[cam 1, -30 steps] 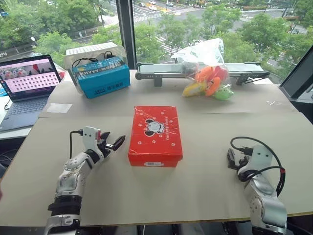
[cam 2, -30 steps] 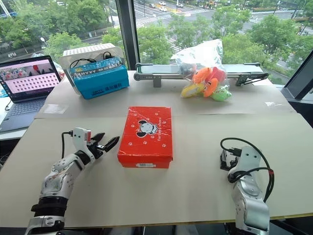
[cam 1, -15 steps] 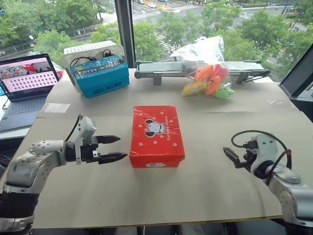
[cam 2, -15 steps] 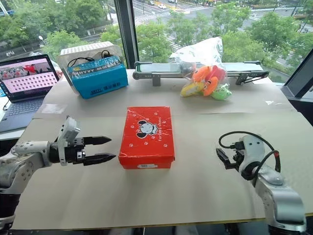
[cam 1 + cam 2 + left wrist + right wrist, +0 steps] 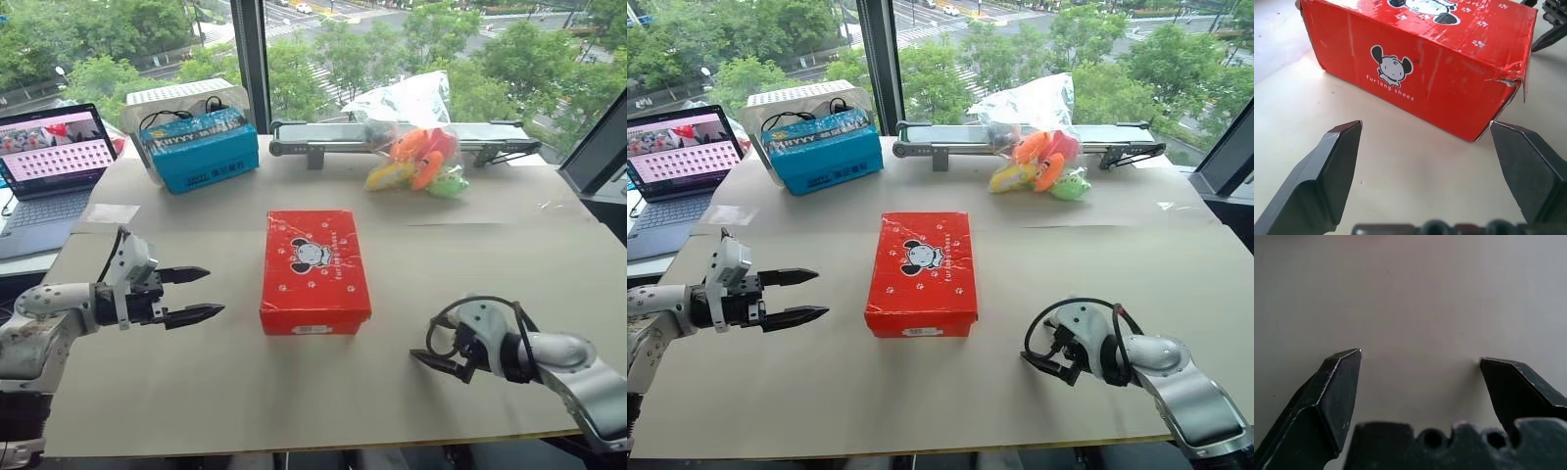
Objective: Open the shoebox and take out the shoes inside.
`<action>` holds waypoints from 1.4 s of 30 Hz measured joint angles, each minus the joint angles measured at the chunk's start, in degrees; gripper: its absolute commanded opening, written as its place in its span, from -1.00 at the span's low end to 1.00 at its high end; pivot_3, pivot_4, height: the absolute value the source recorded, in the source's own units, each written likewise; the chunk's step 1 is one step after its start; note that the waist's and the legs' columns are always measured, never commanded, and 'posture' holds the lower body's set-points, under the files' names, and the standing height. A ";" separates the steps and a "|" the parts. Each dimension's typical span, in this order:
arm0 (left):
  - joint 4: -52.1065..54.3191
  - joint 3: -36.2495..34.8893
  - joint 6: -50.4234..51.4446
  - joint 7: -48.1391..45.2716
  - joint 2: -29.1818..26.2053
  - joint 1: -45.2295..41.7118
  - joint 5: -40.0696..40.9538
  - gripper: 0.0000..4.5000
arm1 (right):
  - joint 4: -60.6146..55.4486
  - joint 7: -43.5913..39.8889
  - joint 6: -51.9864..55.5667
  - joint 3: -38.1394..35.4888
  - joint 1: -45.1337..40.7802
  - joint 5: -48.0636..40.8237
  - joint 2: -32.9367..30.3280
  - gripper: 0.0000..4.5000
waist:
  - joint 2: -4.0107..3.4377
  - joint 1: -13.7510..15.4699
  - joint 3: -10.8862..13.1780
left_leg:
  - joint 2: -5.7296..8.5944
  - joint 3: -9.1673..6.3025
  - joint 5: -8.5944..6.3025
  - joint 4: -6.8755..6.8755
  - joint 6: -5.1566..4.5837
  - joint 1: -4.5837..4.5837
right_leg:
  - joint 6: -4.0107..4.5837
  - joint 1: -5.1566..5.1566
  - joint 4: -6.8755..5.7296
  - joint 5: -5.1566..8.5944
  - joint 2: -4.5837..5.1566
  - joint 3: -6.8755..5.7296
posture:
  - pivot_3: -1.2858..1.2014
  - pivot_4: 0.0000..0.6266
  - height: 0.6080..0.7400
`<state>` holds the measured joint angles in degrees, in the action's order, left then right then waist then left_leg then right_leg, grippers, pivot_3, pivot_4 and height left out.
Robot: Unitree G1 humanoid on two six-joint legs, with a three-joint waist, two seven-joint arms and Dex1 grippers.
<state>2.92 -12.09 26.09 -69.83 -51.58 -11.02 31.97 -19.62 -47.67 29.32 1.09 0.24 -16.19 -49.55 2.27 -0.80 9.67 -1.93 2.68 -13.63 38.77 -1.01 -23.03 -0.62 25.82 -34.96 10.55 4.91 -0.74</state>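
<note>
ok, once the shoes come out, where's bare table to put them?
Bare table in front of the shoebox, between the left gripper and right gripper. Also right of the shoebox. Crowded at the back: blue box, toy bag, laptop.

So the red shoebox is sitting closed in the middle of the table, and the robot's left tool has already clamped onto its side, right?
Not quite. The red shoebox is closed in the middle of the table, but the left tool is open and apart from it, with bare table between them. The left eye view shows the gap.
</note>
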 measured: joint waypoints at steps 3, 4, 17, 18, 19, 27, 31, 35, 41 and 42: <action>0.24 0.02 0.03 0.02 0.15 0.00 -0.15 0.98 | 1.99 -0.72 -2.18 1.46 -2.02 1.16 2.37 1.00 | 0.16 -0.25 0.01 | -0.17 0.04 0.00 0.00 0.00 0.12 | 0.03 -0.02 -0.06 -0.02 -0.19 0.07 | 0.03 -0.52 1.00; 0.30 0.03 0.04 0.11 0.32 -0.01 -0.25 0.98 | 2.05 -0.83 -2.16 2.22 -2.83 1.36 3.43 1.00 | 0.17 -0.26 0.01 | -0.26 0.04 0.00 0.00 0.01 0.14 | 0.06 -0.02 -0.08 -0.03 -0.33 0.13 | 0.03 -0.52 1.00; 1.22 0.77 0.17 0.81 1.47 0.00 -0.39 0.98 | 2.18 -0.80 4.06 2.81 -10.60 -5.63 11.14 1.00 | 0.13 0.55 0.03 | -0.52 0.14 -0.01 0.00 0.03 -0.11 | 0.05 0.27 -0.09 -0.27 -0.60 0.15 | 0.03 -0.52 1.00; 1.22 0.79 0.17 0.88 1.47 -0.06 -0.40 0.98 | 2.18 -1.01 4.52 2.79 -10.80 -6.11 11.18 1.00 | 0.13 0.64 0.04 | -0.51 0.14 -0.01 0.00 0.03 -0.12 | 0.05 0.28 -0.09 -0.29 -0.60 0.16 | 0.03 -0.52 1.00; 1.22 0.78 0.17 0.94 1.47 -0.08 -0.40 0.98 | 2.22 -1.09 4.66 2.79 -10.80 -6.11 10.92 1.00 | 0.13 0.71 0.03 | -0.51 0.14 -0.01 0.00 0.03 -0.12 | 0.04 0.27 -0.09 -0.29 -0.61 0.16 | 0.03 -0.52 1.00; 1.22 0.79 0.18 1.45 1.69 -0.12 -0.38 1.00 | 6.40 -1.09 3.06 3.01 -9.23 -2.20 8.77 -0.07 | 0.13 0.82 0.03 | -0.53 0.18 0.00 0.03 0.03 -0.07 | 0.07 0.27 -0.14 -0.30 -0.64 0.17 | 0.03 -0.52 1.00; 1.23 0.85 0.22 1.62 1.86 -0.13 -0.38 1.00 | 7.02 -1.08 1.64 3.01 -9.26 -0.83 8.77 -0.70 | 0.13 0.82 0.03 | -0.54 0.18 0.00 0.05 0.03 -0.05 | 0.07 0.26 -0.16 -0.31 -0.65 0.17 | 0.03 -0.52 1.00; 1.23 1.65 0.22 1.74 2.42 -0.54 -0.39 1.00 | 7.01 -1.15 1.67 3.22 -9.72 -0.86 9.81 -0.99 | 0.13 0.80 0.03 | -0.54 0.19 0.00 0.07 0.03 -0.06 | 0.07 0.26 -0.17 -0.32 -0.66 0.20 | 0.03 -0.52 1.00; 1.21 2.08 0.24 1.85 2.94 -0.86 -0.39 1.00 | 6.65 -1.58 1.95 6.24 -13.49 -0.70 11.76 -0.99 | 0.13 0.63 0.03 | -0.55 0.20 0.00 0.10 0.03 -0.04 | 0.11 0.27 -0.21 -0.35 -0.68 0.22 | 0.03 -0.52 1.00; 1.21 2.15 0.24 1.87 3.20 -1.04 -0.39 1.00 | 6.78 -1.57 1.93 6.88 -14.98 -0.68 12.66 -0.99 | 0.13 0.57 0.03 | -0.56 0.20 0.00 0.12 0.03 -0.04 | 0.12 0.27 -0.23 -0.37 -0.69 0.22 | 0.03 -0.52 1.00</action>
<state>4.13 -9.93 26.34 -67.96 -48.37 -12.05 31.59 -12.85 -49.23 31.25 7.97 -14.75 -16.86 -36.90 2.40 -0.23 9.70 -2.49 2.88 -13.63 38.89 -0.98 -23.07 -0.49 26.08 -35.18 10.18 4.22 -0.52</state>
